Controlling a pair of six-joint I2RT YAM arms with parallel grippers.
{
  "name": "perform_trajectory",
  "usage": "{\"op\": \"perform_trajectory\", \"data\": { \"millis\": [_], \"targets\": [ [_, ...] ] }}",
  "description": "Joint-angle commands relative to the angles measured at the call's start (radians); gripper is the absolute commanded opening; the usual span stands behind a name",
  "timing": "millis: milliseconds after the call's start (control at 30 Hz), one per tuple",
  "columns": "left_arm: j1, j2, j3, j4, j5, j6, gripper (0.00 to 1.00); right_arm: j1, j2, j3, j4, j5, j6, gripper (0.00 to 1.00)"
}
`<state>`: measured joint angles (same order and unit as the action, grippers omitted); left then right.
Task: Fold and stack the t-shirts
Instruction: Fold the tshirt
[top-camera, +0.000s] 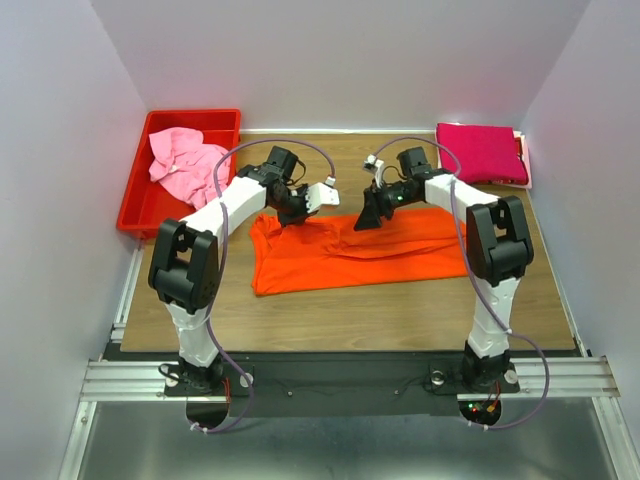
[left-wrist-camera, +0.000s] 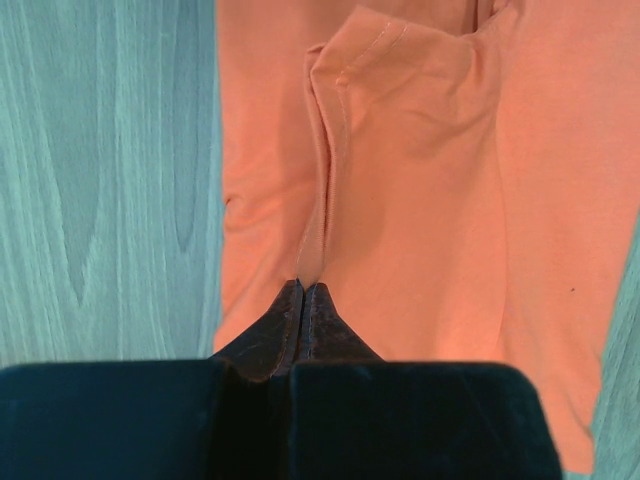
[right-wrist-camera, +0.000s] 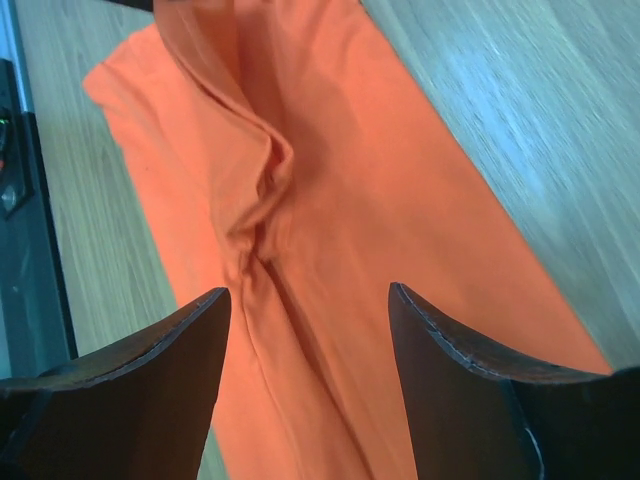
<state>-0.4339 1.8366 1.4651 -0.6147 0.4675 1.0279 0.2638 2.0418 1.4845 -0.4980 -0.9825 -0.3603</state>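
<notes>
The bright orange t-shirt (top-camera: 350, 250) lies spread across the middle of the table, partly folded lengthwise. My left gripper (top-camera: 293, 212) is at its far left edge and is shut on a pinched ridge of the orange cloth (left-wrist-camera: 400, 200). My right gripper (top-camera: 366, 220) hovers open over the shirt's far middle, its jaws astride a wrinkle in the orange cloth (right-wrist-camera: 330, 230), holding nothing. The magenta t-shirt (top-camera: 482, 152) lies folded at the far right corner. The light pink t-shirt (top-camera: 183, 160) is crumpled in the red bin.
The red plastic bin (top-camera: 137, 205) stands at the far left of the wooden table (top-camera: 400, 310). A white sheet edge (top-camera: 523, 150) shows under the magenta shirt. White walls close in on three sides.
</notes>
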Motion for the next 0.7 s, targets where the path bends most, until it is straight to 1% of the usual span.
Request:
{"op": "perform_trajectory", "data": {
  "millis": [0,167,300,367,433,533,600,633,667],
  "targets": [
    [0.017,-0.008,0.051,0.004,0.034,0.017,0.00,0.038,0.026,0.072,0.141,-0.019,0.095,0.69],
    [0.032,0.001,0.054,0.007,0.042,0.026,0.00,0.071,0.070,0.092,0.176,-0.035,0.132,0.68],
    [0.035,0.009,0.058,0.013,0.046,0.023,0.00,0.104,0.119,0.131,0.188,-0.021,0.159,0.64],
    [0.038,0.015,0.064,0.015,0.045,0.023,0.00,0.115,0.146,0.146,0.193,-0.010,0.172,0.60],
    [0.041,0.032,0.070,0.012,0.042,0.026,0.00,0.123,0.159,0.164,0.194,-0.019,0.179,0.53],
    [0.046,0.050,0.083,0.009,0.039,0.032,0.00,0.123,0.162,0.172,0.196,-0.042,0.192,0.47],
    [0.047,0.059,0.087,0.009,0.037,0.035,0.00,0.123,0.153,0.166,0.196,-0.047,0.192,0.48],
    [0.047,0.067,0.087,0.009,0.036,0.037,0.00,0.123,0.147,0.158,0.196,-0.045,0.192,0.52],
    [0.049,0.067,0.089,0.009,0.037,0.038,0.00,0.123,0.137,0.152,0.193,-0.044,0.189,0.53]
  ]
}}
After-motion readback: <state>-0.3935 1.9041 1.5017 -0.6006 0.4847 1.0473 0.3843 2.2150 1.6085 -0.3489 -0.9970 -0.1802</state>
